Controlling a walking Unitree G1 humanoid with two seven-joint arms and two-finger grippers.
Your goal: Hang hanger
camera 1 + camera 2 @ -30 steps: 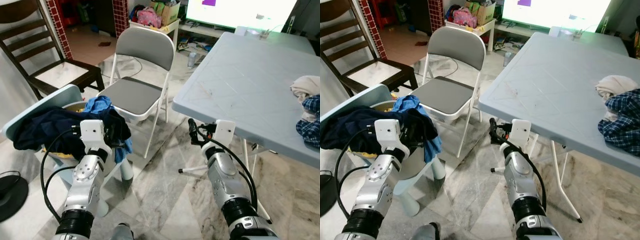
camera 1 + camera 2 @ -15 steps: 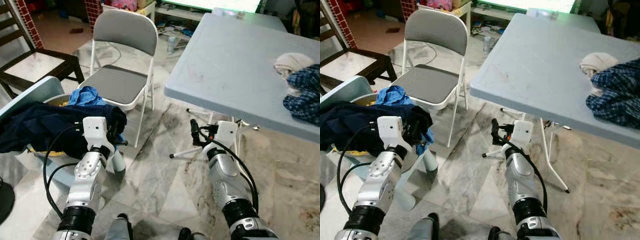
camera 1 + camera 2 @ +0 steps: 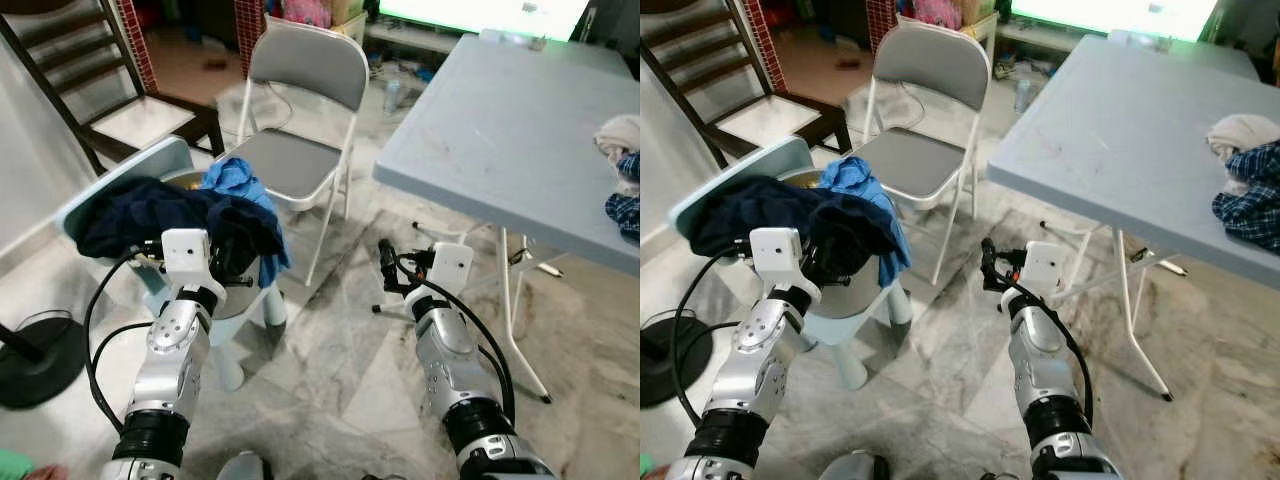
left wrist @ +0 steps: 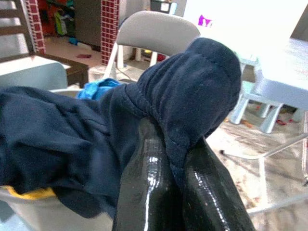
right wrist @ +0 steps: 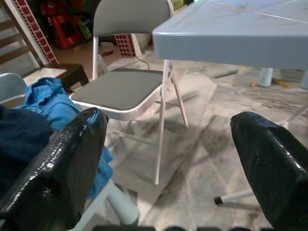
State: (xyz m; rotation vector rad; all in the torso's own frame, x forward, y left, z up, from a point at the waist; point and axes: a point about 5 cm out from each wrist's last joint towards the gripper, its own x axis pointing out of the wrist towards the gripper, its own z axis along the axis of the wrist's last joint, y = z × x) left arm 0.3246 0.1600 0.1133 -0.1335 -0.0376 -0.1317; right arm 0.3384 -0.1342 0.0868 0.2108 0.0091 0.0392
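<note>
Fabric, soft and light, is what the left gripper (image 4: 180, 192) jaws pinch, a fold of the dark navy garment (image 3: 150, 215) draped on the small chair (image 3: 120, 185); possibly no hanger lies inside, while the right gripper (image 5: 168, 159) is released.

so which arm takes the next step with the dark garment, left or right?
Left. The left gripper is already shut on a fold of the navy garment heaped on the small light-blue chair. The right gripper is open, holds nothing, and hangs over the floor near the folding table.
</note>
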